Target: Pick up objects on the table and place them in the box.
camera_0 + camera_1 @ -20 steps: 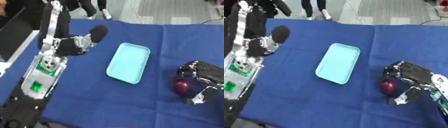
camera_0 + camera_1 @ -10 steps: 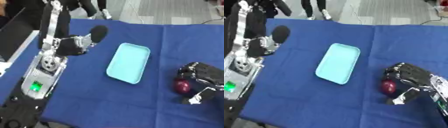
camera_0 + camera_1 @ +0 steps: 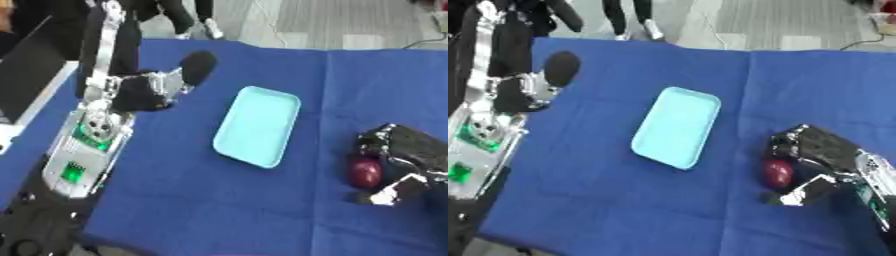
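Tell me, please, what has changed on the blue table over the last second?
Very little. The right hand has stayed curled over the dark red object at the right side of the table, its fingers closing in slightly around it; the object has not been lifted or shifted. The light blue tray lies where it was, empty, and the left hand remains raised at the left, not touching anything.
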Tool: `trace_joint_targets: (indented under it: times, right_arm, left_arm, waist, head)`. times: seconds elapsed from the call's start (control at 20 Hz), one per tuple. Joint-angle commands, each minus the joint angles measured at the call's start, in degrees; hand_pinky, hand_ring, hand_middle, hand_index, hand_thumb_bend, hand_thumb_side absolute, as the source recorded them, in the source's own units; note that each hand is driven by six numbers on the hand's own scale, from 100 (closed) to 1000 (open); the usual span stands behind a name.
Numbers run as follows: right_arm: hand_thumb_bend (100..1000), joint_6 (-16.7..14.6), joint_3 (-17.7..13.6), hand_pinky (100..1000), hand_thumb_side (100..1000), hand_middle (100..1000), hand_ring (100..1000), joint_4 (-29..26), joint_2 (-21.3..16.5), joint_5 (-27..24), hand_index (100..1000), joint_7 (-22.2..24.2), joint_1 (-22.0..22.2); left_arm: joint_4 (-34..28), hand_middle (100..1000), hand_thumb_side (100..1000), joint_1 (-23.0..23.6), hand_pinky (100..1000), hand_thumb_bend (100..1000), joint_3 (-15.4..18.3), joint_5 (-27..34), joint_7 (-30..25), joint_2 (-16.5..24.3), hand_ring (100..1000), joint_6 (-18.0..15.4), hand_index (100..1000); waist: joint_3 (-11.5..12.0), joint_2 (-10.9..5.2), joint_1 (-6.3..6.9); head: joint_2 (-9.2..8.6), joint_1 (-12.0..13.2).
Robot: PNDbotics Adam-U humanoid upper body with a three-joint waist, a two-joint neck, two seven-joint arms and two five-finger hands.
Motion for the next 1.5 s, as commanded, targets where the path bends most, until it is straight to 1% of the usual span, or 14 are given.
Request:
trace_joint_targets:
  times: [0.05,0.15,0.5,0.55,0.65,0.75,0.8,0.85,0.95,1.05,1.2,1.35,1.45,1.5]
  right_arm:
    - [592,-0.70,-0.43,100,729,468,286,0.44,-0.30,-0.60,638,-1.54,-0.87]
    - [588,-1.42,-0.38,100,670,467,243,1.00,-0.16,-1.91,630,-1.73,-0.77]
    - [563,-2.19,-0.06,100,638,462,185,1.14,-0.14,-5.64,634,-0.61,-0.67]
    - [532,-2.19,-0.01,100,623,440,161,1.06,-0.13,-6.16,617,-0.50,-0.62]
    - [504,-2.20,0.11,100,613,395,128,0.72,-0.11,-7.69,579,-0.77,-0.50]
    - [490,-2.20,0.31,100,634,309,100,0.16,-0.09,-9.75,500,-1.62,-0.39]
    - [488,-2.20,0.42,100,623,346,100,-0.13,-0.11,-10.84,534,-2.10,-0.34]
    - [491,-2.20,0.52,100,662,253,100,-0.38,-0.13,-11.71,444,-2.37,-0.33]
    - [477,-2.20,0.74,100,684,221,100,-1.11,-0.16,-13.63,409,-3.20,-0.31]
    - [439,-2.20,1.04,100,706,199,100,-1.83,-0.17,-15.48,392,-3.73,-0.31]
    - [451,-2.20,1.44,100,728,161,100,-2.73,-0.27,-17.61,386,-3.71,-0.30]
    - [425,-2.20,1.71,100,737,114,100,-3.34,-0.40,-19.36,382,-3.22,-0.22]
    - [379,-2.20,1.84,100,736,103,100,-3.65,-0.43,-20.30,376,-2.68,-0.16]
    - [332,-2.20,1.90,100,738,100,100,-3.87,-0.42,-20.78,373,-2.43,-0.14]
  left_arm:
    - [-0.83,629,615,-0.67,404,560,0.28,0.29,-0.20,1.57,458,-0.10,744]
    - [-0.83,629,615,-0.68,404,560,0.28,0.28,-0.20,1.58,458,-0.11,744]
    - [-0.83,630,614,-0.67,404,561,0.23,0.23,-0.27,1.58,458,-0.09,744]
    - [-0.83,630,614,-0.66,404,561,0.23,0.23,-0.27,1.58,458,-0.08,744]
    - [-0.83,630,615,-0.64,405,560,0.23,0.21,-0.32,1.60,458,-0.08,744]
    - [-0.83,630,616,-0.64,404,560,0.21,0.20,-0.39,1.59,458,-0.08,744]
    - [-0.83,630,616,-0.64,404,560,0.19,0.20,-0.44,1.60,458,-0.08,744]
    - [-0.83,630,617,-0.64,404,559,0.19,0.19,-0.47,1.60,458,-0.09,744]
    - [-0.83,630,617,-0.65,404,558,0.19,0.19,-0.54,1.62,458,-0.10,744]
    - [-0.83,630,618,-0.65,404,557,0.18,0.20,-0.60,1.64,457,-0.09,745]
    - [-0.83,630,617,-0.64,404,556,0.15,0.21,-0.69,1.65,457,-0.07,745]
    - [-0.83,630,618,-0.64,404,553,0.14,0.22,-0.79,1.66,457,-0.04,745]
    - [-0.83,630,619,-0.64,403,552,0.13,0.23,-0.87,1.67,456,-0.01,745]
    - [-0.83,630,620,-0.64,403,551,0.12,0.24,-0.91,1.67,454,0.01,745]
  waist:
    - [0.05,-0.82,-0.06]
    - [0.05,-0.82,-0.04]
    - [0.03,-0.78,-0.05]
    - [0.03,-0.78,-0.04]
    - [0.03,-0.79,-0.03]
    - [0.00,-0.81,-0.05]
    - [-0.02,-0.82,-0.05]
    - [-0.02,-0.84,-0.05]
    - [-0.02,-0.86,-0.05]
    - [-0.01,-0.88,-0.05]
    - [-0.02,-0.88,-0.06]
    - [-0.01,-0.89,-0.07]
    - [0.00,-0.91,-0.08]
    - [-0.01,-0.91,-0.08]
  head:
    - [-0.66,0.59]
    - [-0.68,0.58]
    - [-0.66,0.58]
    - [-0.65,0.58]
    - [-0.66,0.62]
    - [-0.67,0.63]
    - [-0.68,0.63]
    - [-0.68,0.63]
    - [-0.68,0.63]
    - [-0.67,0.63]
    - [-0.66,0.63]
    - [-0.67,0.64]
    - [-0.70,0.67]
    - [-0.70,0.67]
